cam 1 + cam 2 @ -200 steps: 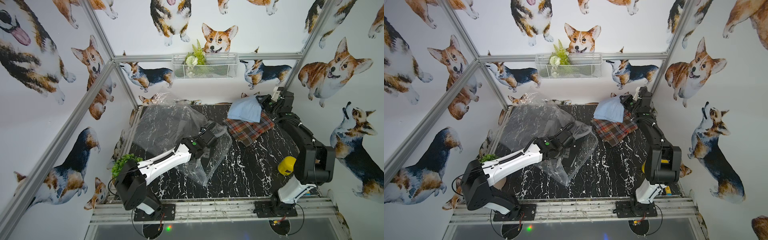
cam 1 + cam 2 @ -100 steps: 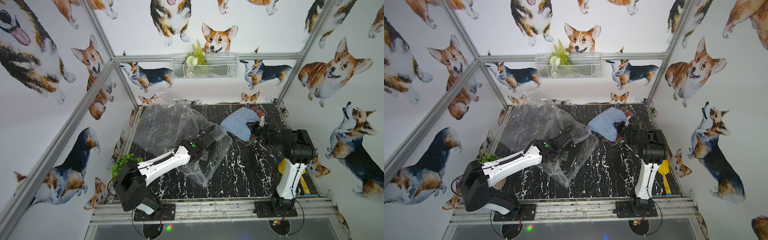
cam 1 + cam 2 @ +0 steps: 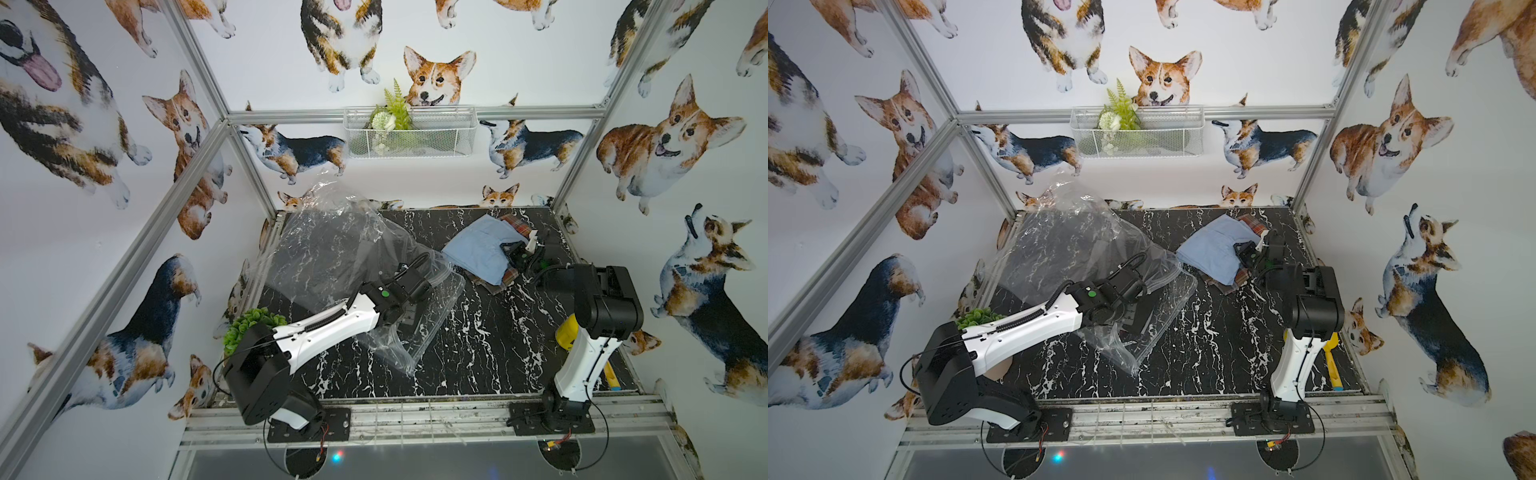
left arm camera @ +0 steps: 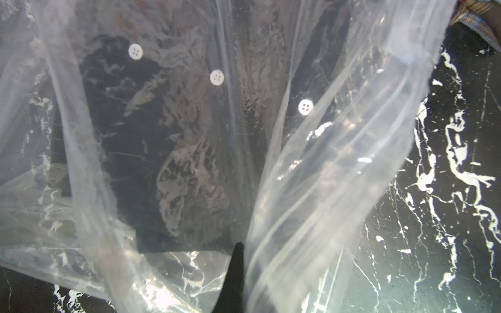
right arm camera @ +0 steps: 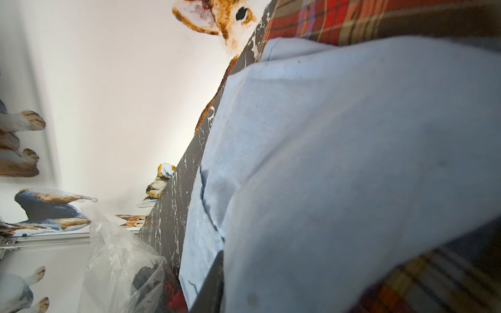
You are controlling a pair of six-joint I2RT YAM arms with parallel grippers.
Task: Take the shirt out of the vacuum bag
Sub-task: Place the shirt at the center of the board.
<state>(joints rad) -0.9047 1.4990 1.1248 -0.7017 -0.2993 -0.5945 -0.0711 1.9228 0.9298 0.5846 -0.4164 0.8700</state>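
Bag [image 3: 332, 257]: pinched in my left gripper [image 3: 409, 316]. Blue shirt [image 3: 478, 249]: out, placing step. My right gripper [image 3: 519, 255]: grip unclear, probably release next.

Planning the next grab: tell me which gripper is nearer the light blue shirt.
Right. The right gripper sits at the edge of the light blue shirt; the left gripper is well apart from it, pinching the vacuum bag.

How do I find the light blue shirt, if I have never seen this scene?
Start at the black marble table, far right corner. Two garments lie stacked there: the light blue shirt is the plain one on top of a red plaid shirt.
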